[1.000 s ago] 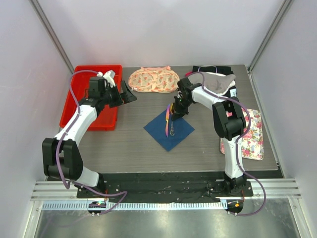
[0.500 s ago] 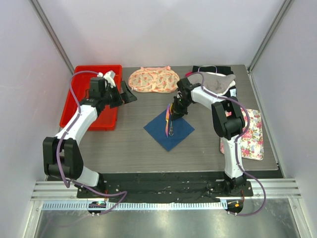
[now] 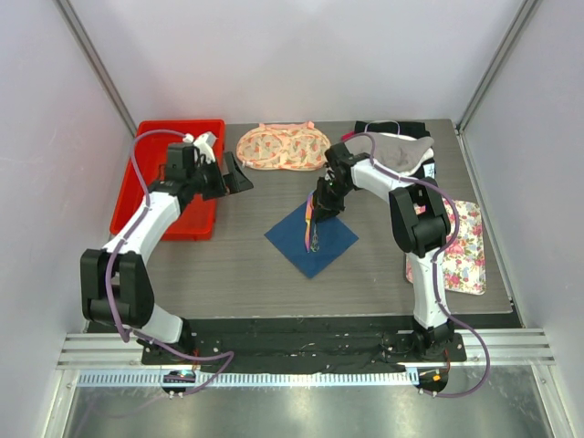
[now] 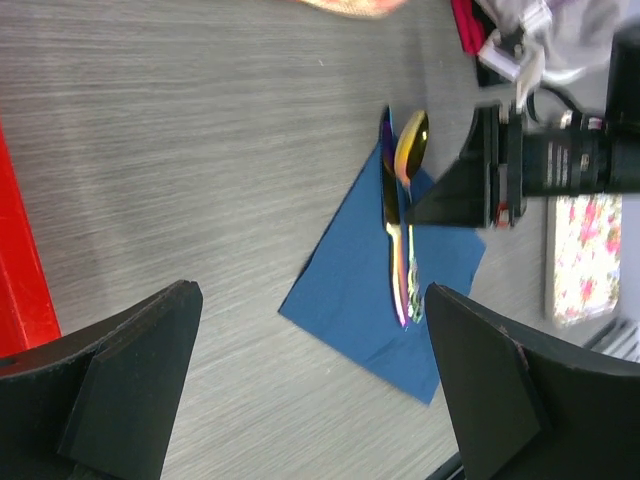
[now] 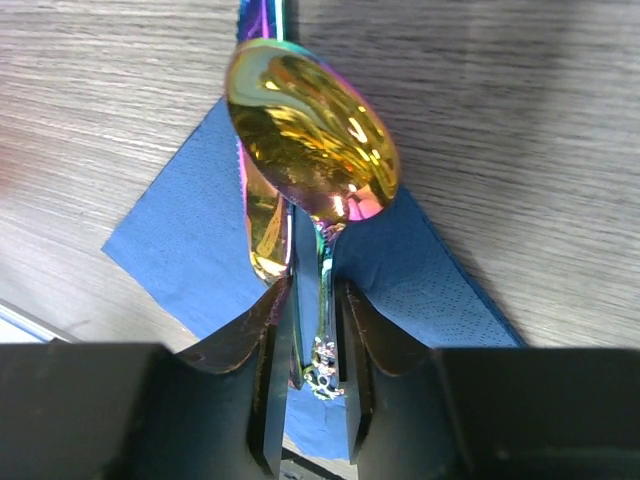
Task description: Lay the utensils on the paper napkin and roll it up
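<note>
The dark blue paper napkin point(image 3: 315, 248) lies as a diamond at mid-table. Slender iridescent utensils point(image 3: 314, 234) lie on it along its middle; they show in the left wrist view point(image 4: 400, 250) too. My right gripper point(image 3: 321, 208) is down at the napkin's far corner, opening around the handle of a gold-pink spoon point(image 5: 310, 130). Its bowl sticks out beyond the fingertips point(image 5: 275, 310), over the napkin point(image 5: 180, 240). My left gripper point(image 3: 235, 173) is open and empty by the red tray, well left of the napkin point(image 4: 350, 310).
A red tray point(image 3: 123, 196) stands at the far left. A peach floral cloth point(image 3: 283, 146) lies at the back centre, and dark and grey cloth point(image 3: 401, 146) at the back right. A white floral mat point(image 3: 467, 255) lies at the right edge.
My right gripper with the spoon has shifted very slightly toward the far side of the napkin. The left arm has hardly moved.
</note>
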Available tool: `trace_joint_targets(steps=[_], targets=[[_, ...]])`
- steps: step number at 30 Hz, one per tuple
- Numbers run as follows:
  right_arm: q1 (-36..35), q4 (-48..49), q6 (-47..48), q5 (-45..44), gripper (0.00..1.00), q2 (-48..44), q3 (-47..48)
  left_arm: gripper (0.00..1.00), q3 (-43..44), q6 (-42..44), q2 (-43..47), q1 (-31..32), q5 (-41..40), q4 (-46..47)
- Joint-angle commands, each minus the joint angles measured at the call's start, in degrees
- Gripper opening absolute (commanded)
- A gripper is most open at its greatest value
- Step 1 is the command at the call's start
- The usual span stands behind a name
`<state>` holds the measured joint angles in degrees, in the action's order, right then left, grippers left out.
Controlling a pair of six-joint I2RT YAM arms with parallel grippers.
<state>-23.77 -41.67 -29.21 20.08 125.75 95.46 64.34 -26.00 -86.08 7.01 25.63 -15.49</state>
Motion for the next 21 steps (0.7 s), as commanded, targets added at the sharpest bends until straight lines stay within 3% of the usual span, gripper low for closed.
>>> trace_joint_targets(steps=[1, 4, 6, 8, 10, 13, 14, 18, 21], targets=[[-0.2, -0.9, 1.9, 1.6, 0.33, -3.8, 3.9, 1.0, 2.3, 10.6, 3.1, 0.1, 7.5, -3.1], [-0.1, -2.6, 5.7, 4.0, 0.41, -6.1, 5.3, 1.0, 1.0, 22.2, 5.9, 1.0, 13.7, -6.2], [0.4, -3.2, 7.7, 4.7, 0.53, -8.8, 4.7, 1.0, 0.4, 32.5, 7.2, 2.8, 13.9, -9.7], [1.2, -3.2, 10.1, 5.0, 0.58, -11.5, 3.7, 1.0, -1.1, 38.3, 8.0, 7.1, 13.4, -11.0], [1.9, -3.5, 11.9, 7.6, 0.59, -12.7, 1.8, 0.99, -2.9, 45.6, 8.5, 12.8, 11.1, -9.1], [3.9, -3.5, 14.5, 10.9, 0.59, -15.3, -2.5, 0.9, -7.0, 54.2, 8.1, 20.4, 8.5, -3.3], [6.3, -2.5, 15.8, 13.6, 0.59, -17.0, -6.5, 0.79, -9.7, 57.3, 6.6, 25.6, 6.6, -0.1], [12.2, 0.5, 16.7, 25.9, 0.59, -19.4, -12.9, 0.68, -15.2, 65.9, 3.8, 32.4, 3.7, 9.6], [15.3, 1.8, 17.6, 29.9, 0.59, -20.0, -16.7, 0.63, -20.1, 71.5, 3.1, 36.8, 1.9, 15.3]])
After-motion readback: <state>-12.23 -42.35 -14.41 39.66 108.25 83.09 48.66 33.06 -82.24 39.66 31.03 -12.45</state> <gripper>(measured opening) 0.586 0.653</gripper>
